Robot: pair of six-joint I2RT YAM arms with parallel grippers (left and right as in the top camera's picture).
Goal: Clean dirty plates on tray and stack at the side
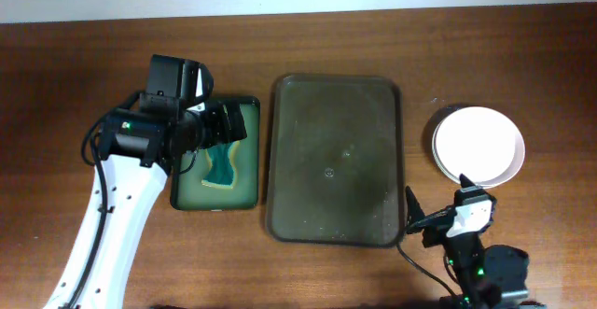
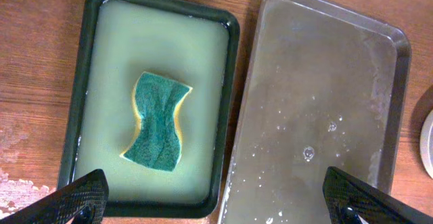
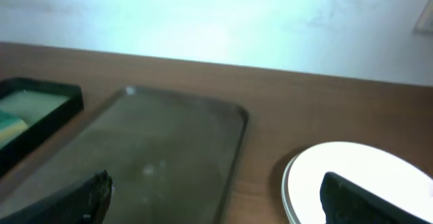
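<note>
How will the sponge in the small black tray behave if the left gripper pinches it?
Probably soft: the sponge looks waisted and wavy, so it should squash. It lies in pale liquid in the small tray, so it is likely soaked, heavier than dry, and drippy.

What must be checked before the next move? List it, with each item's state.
1. Large tray free of plates: ok.
2. White plates stacked right of it: ok.
3. Sponge lying in the small tray of cloudy liquid: ok.
4. Left gripper open, empty: ok.
5. Right gripper open, empty: ok.
6. Lower plates clean: cannot tell.
</note>
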